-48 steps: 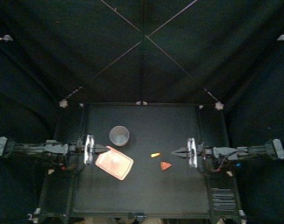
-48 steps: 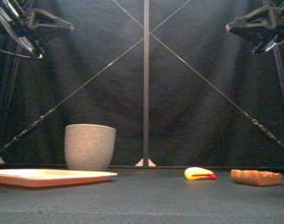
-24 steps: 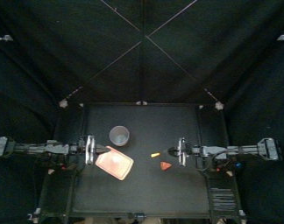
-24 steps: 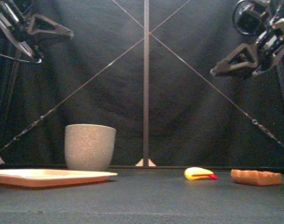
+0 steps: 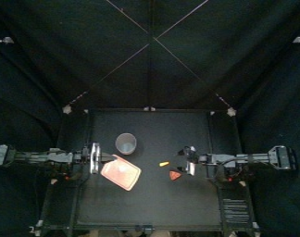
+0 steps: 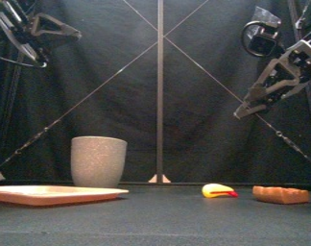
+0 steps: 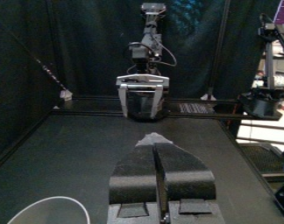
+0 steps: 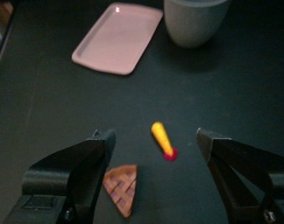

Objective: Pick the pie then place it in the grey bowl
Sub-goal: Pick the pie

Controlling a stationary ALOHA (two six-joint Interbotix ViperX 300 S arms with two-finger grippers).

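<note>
The pie (image 5: 175,174), a brown latticed wedge, lies on the table right of centre; it shows low at the right in the front view (image 6: 281,194). The grey speckled bowl (image 5: 125,142) stands upright at the back left (image 6: 99,160). My right gripper (image 5: 185,159) hangs open above the table, tilted down, a little right of and behind the pie. In the right wrist view the pie (image 8: 122,186) lies near one jaw of the right gripper (image 8: 155,136), with a yellow and red toy seen between the jaws. My left gripper (image 5: 93,162) rests high at the left, shut (image 7: 156,156).
A flat pink tray (image 5: 119,172) lies in front of the bowl, at the left (image 6: 56,194). A small yellow and red toy (image 5: 165,165) lies just left of the pie (image 8: 163,140).
My right arm has reached in toward the middle and tipped its gripper downward, lower than before. The left arm, pie and bowl have not moved.
</note>
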